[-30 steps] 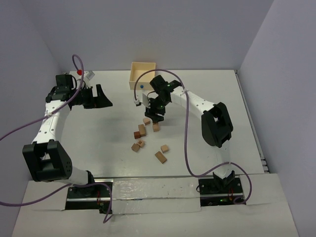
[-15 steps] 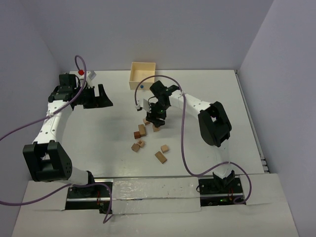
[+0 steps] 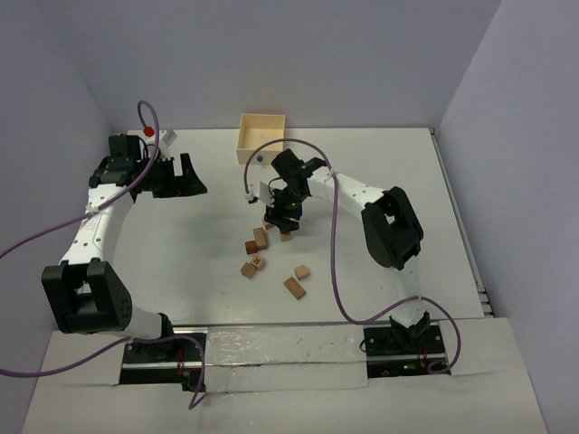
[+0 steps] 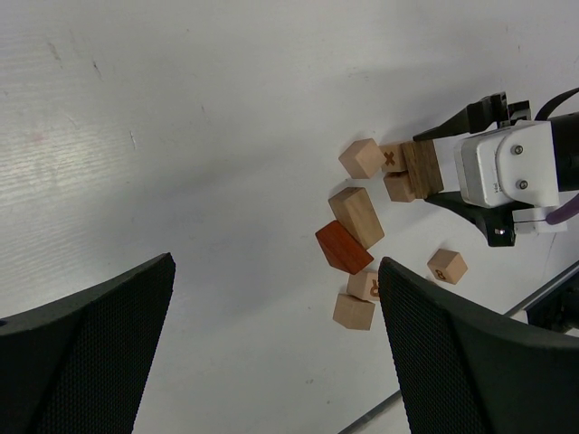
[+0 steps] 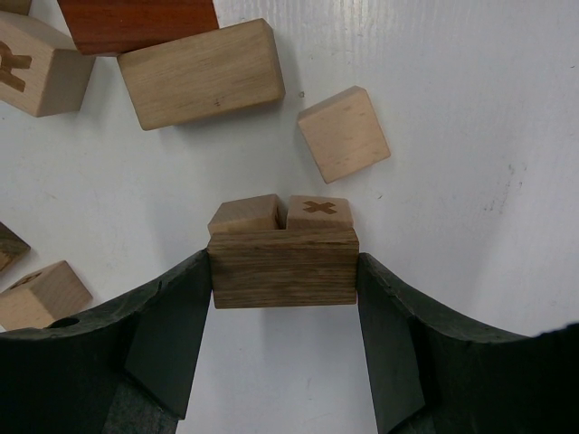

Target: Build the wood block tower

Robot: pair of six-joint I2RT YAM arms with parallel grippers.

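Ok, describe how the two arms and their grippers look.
The left arm and right arm are white tubular links with black joint housings, each trailing a purple cable. The left gripper and right gripper have two broad black fingers each.

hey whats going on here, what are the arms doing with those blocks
The right gripper grips a dark wooden brick right at two small cubes sitting side by side. Whether it rests on them is unclear. The left gripper hangs open off to the side, holding nothing. The other wood blocks lie loose on the table; no tower stands yet.
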